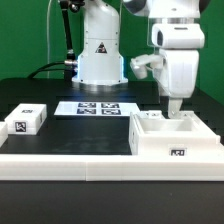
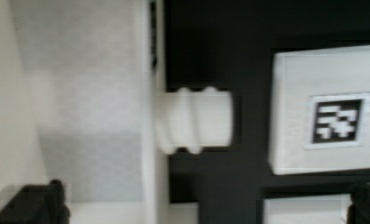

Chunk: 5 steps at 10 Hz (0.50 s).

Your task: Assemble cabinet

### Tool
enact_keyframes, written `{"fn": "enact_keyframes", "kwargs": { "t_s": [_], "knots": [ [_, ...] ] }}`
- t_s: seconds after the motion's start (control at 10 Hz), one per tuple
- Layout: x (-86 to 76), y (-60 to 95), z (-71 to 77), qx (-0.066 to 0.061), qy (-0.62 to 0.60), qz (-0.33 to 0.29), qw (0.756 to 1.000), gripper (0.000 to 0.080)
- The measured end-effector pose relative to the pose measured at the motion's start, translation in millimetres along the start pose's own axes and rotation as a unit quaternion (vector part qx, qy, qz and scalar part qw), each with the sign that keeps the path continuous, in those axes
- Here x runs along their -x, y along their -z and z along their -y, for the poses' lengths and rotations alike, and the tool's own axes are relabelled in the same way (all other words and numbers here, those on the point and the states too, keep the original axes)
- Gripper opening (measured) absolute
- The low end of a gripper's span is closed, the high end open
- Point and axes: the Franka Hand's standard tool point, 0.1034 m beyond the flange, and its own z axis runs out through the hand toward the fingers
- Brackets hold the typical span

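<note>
Nearest the exterior camera, a long low white plastic ledge [image 1: 70,162] runs across the front of the black counter [image 1: 70,135]. At the exterior view's left, just behind the ledge, sits a small white rectangular block [image 1: 28,120] with a black-and-white tag on its front face. Farther back and toward the middle, the thin flat white marker board [image 1: 97,107] lies on the counter in front of the arm's white rounded base [image 1: 100,55].

At the exterior view's right stands the large white plastic box-shaped cabinet body [image 1: 165,140], open at the top, against the ledge, with a small square tag [image 1: 178,152] low on its front wall. The white arm reaches down over it, and the end effector [image 1: 175,112] hangs at the rear part of the box, its tip at rim height.

The wrist view shows a white wall of the cabinet body [image 2: 75,110] with a short ridged white round peg [image 2: 200,120] jutting from it. Across a dark gap lies a white flat-faced tagged piece [image 2: 333,110]; what it belongs to cannot be told. The two dark fingertips [image 2: 31,205] are spread wide, the wall's edge between them, and they grip nothing.
</note>
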Motion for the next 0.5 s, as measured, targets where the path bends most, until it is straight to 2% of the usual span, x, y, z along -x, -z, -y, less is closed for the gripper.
{"fn": "enact_keyframes", "kwargs": {
  "t_s": [0.2,0.5],
  "knots": [
    [-3.4,9.1,16.6,-0.002,-0.018,0.003,1.0,0.0797],
    [-1.6,6.5,16.5,-0.004,-0.019,0.003,1.0,0.0797]
  ]
}}
